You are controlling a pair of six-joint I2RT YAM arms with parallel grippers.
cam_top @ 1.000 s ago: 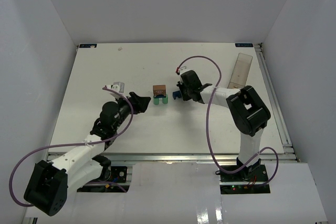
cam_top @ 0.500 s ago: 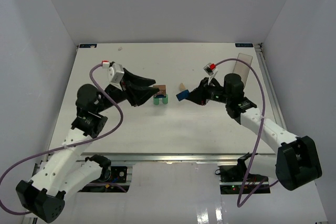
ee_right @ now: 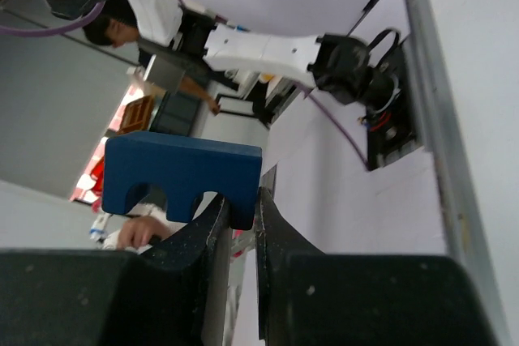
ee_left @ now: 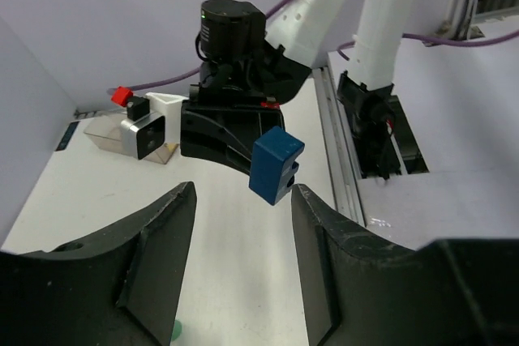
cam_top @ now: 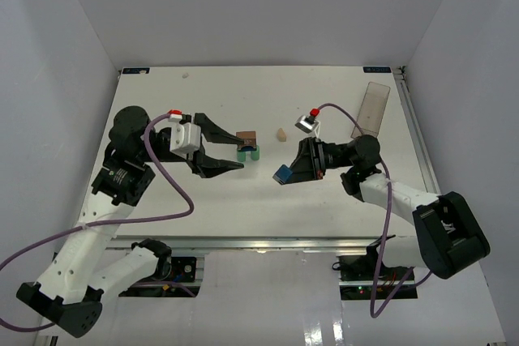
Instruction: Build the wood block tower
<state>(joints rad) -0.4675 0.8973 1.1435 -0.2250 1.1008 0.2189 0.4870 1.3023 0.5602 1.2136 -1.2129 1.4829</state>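
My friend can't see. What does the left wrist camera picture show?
The right gripper pinches a blue notched wooden block, facing the camera. The left gripper's own two black fingers stand open in the foreground, over the white table.

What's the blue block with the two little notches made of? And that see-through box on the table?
The blue block looks like painted wood: matte, even colour, crisp cut notches. The paint hides any grain, so that's a guess. The clear box looks like smooth plastic: the white table shows through it.
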